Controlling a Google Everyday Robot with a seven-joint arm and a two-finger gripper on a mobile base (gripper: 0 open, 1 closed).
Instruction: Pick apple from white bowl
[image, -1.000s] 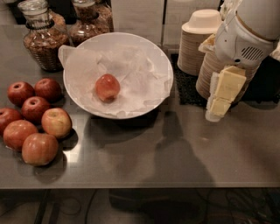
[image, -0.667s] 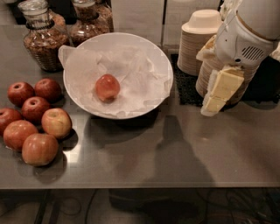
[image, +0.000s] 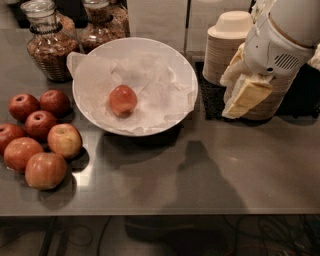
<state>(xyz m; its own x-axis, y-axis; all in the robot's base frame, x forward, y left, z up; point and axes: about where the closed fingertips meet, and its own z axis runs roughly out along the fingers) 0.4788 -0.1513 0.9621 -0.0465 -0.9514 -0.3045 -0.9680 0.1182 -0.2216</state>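
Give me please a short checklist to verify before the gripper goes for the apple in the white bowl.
1. Apple lies alone in the white bowl, on the paper liner: ok.
2. Apple uncovered from above: ok.
3. Gripper over the apple: not ok; it hangs right of the bowl, in front of the stacked beige bowls.
4. Loose apples lie left of the bowl, away from the path: ok.

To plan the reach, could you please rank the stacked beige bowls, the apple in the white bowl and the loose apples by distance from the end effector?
End effector at right:
1. Stacked beige bowls, just beside it.
2. Apple, in the white bowl, centre.
3. Loose apples, far left.
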